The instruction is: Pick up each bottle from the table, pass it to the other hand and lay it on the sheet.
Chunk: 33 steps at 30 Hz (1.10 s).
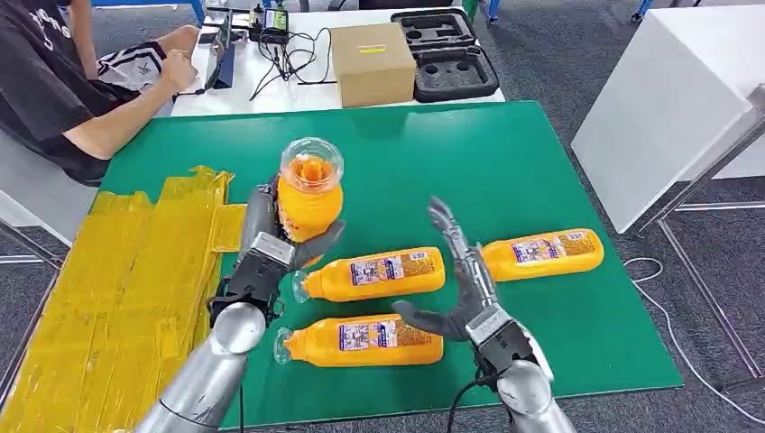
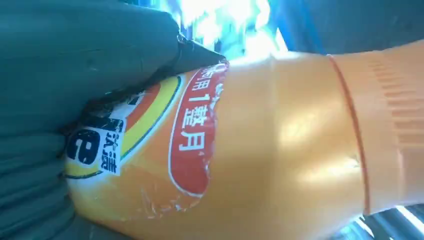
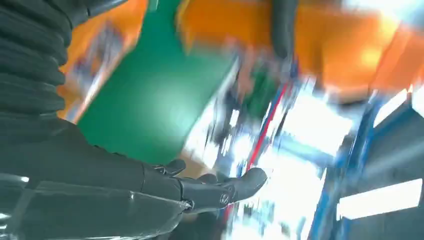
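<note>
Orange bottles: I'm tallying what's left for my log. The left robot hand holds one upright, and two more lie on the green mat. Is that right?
Not quite. The head view shows three orange bottles lying on the green mat, not two. The left robot hand does hold one upright bottle.

3 bottles [image 1: 375, 273] lie right of the sheet [image 1: 117, 289].

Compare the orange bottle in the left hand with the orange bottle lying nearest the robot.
The held orange plastic bottle stands upright above the green mat, gripped by the left hand; the nearest orange plastic bottle lies on its side, untouched. The held one's clear cap points up, the lying one's sideways. Both share orange bodies and printed labels.
</note>
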Tool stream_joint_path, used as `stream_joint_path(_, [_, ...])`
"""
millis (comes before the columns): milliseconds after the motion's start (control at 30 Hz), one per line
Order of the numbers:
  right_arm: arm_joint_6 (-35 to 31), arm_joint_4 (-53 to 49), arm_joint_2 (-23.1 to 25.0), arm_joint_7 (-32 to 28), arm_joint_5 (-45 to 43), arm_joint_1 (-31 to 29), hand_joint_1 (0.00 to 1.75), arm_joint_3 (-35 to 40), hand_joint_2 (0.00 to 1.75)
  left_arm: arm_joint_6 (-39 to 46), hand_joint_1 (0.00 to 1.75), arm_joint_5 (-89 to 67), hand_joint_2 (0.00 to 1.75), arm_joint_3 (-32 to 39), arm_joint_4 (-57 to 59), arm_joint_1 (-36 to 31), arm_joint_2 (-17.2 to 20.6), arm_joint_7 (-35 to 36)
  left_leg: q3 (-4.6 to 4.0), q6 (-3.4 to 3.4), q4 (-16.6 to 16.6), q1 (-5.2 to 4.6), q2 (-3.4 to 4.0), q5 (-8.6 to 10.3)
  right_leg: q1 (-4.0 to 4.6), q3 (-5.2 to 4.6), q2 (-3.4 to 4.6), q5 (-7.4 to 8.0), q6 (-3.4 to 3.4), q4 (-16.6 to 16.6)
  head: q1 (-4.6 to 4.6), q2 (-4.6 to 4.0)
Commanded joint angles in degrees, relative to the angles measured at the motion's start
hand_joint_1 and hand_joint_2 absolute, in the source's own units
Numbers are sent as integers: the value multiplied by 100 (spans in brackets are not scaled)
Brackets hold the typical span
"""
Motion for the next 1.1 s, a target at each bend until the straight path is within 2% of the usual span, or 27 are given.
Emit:
stream_joint_path(33, [-753, -949, -194, 192, 431, 434, 0, -434, 175, 1314, 175, -2679, 175, 820, 1016, -580, 328, 732, 17, -10, -3, 2, -3, -4, 3, 17, -11, -5, -9, -1, 0, 0])
stream_joint_path(200, [-748, -1128, -57, 207, 412, 595, 0, -635, 175, 1829, 175, -4668, 175, 857, 1226, -467, 545, 1281, 21, -9, -5, 2, 2, -5, 3, 18, -9, -6, -8, -2, 0, 0])
stream_joint_path(267, [-733, -1141, -53, 201, 436, 604, 0, -679, 175, 1813, 175, -4674, 175, 876, 1368, -456, 561, 1274, 33, -12, -8, 3, 6, -10, 4, 30, -6, -9, -10, -5, 0, 0])
stream_joint_path(433, [-698, -1158, -72, 183, 429, 610, 0, -914, 175, 1839, 175, -5535, 175, 1055, 1835, -561, 686, 1753, 18, -9, -3, 3, 5, -5, 3, 16, -3, -3, -7, -3, 0, 0])
stream_joint_path(667, [-685, -1166, -82, 179, 419, 616, 0, -929, 175, 1841, 175, -5539, 175, 1068, 1855, -564, 701, 1753, 24, -13, -2, 6, 3, -9, 7, 22, -8, -8, -11, -2, 0, 0])
stream_joint_path(800, [-751, -1236, 2, 184, 415, 731, 0, -1204, 175, 1405, 175, -5624, 175, 1200, 2063, -615, 719, 1948, 33, -15, -2, 6, 0, -13, 7, 32, -13, -13, -12, -3, 0, 0])
stream_joint_path(900, [-698, -1262, 98, 149, 479, 735, 0, -1344, 175, 1242, 175, -6391, 175, 1245, 2330, -698, 850, 2572, 56, -23, -2, 10, 4, -23, 12, 55, -15, -20, -19, -4, 2, 0])
stream_joint_path(933, [-667, -1261, 124, 153, 505, 720, 0, -1359, 175, 1167, 175, -6391, 175, 872, 2427, -731, 1042, 3055, 48, -20, -3, 8, 5, -17, 10, 45, -11, -15, -17, -3, 0, 0])
stream_joint_path(1033, [-642, -1216, 137, 183, 547, 642, 0, -1361, 175, 972, 175, -6391, 175, 858, 2590, -803, 1110, 3324, 15, -11, -3, 3, 8, -4, 4, 11, -1, -2, -9, -1, 0, 0])
stream_joint_path(1100, [-600, -1109, 154, 230, 566, 511, 0, -1369, 175, 657, 175, -6391, 175, 204, 2744, -923, 1451, 4093, 33, -19, 0, 8, 10, -13, 10, 30, -5, -9, -16, 0, 2, 0])
